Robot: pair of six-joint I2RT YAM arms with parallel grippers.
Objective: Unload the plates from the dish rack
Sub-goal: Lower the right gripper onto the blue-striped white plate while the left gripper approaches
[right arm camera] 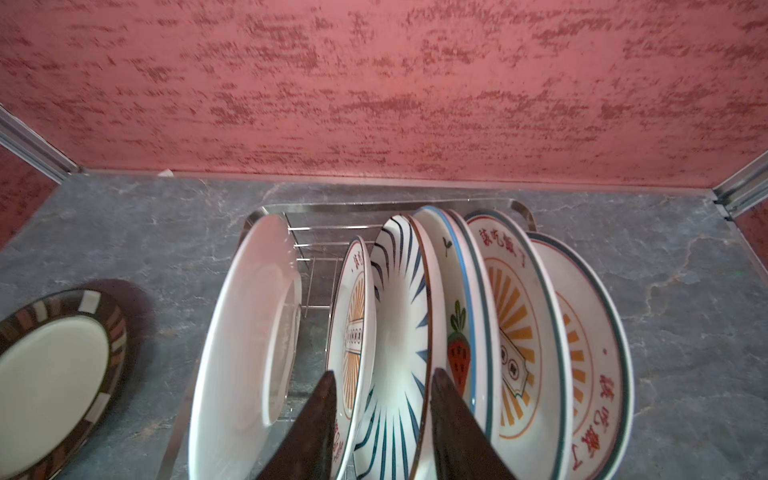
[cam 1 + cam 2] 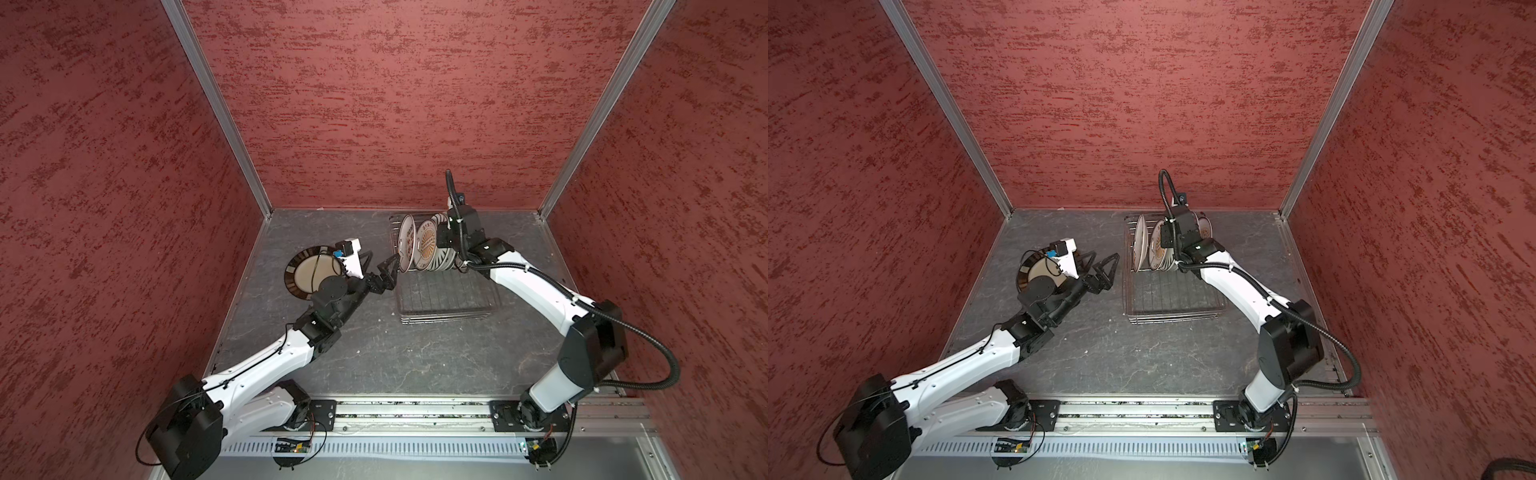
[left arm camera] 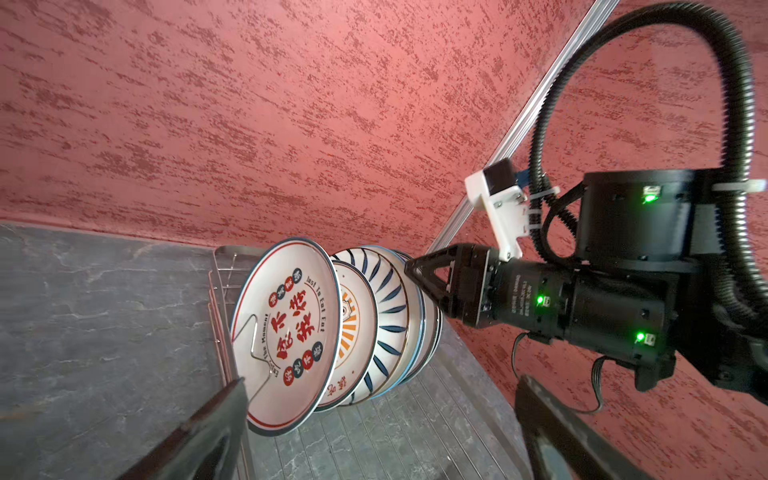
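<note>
The brown-striped plate (image 2: 305, 272) lies flat on the table (image 2: 374, 357), at 9 o'clock from the dish rack (image 2: 449, 297). The left gripper (image 2: 392, 272) hangs beside the rack, jaws wide apart and empty. The upright plates (image 2: 424, 245) occupy the rack's 12 o'clock end. The right gripper (image 1: 384, 371) straddles the sunburst plate (image 1: 355, 316) and the blue-striped plate (image 1: 399, 316); whether it is clamped on them cannot be told.

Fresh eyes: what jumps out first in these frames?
A row of plates stands on edge at the far end of the rack. The right gripper is above them, its fingers straddling the blue-striped plate. To the left, one dark-rimmed plate lies flat on the table, and the left gripper is open beside the rack.
</note>
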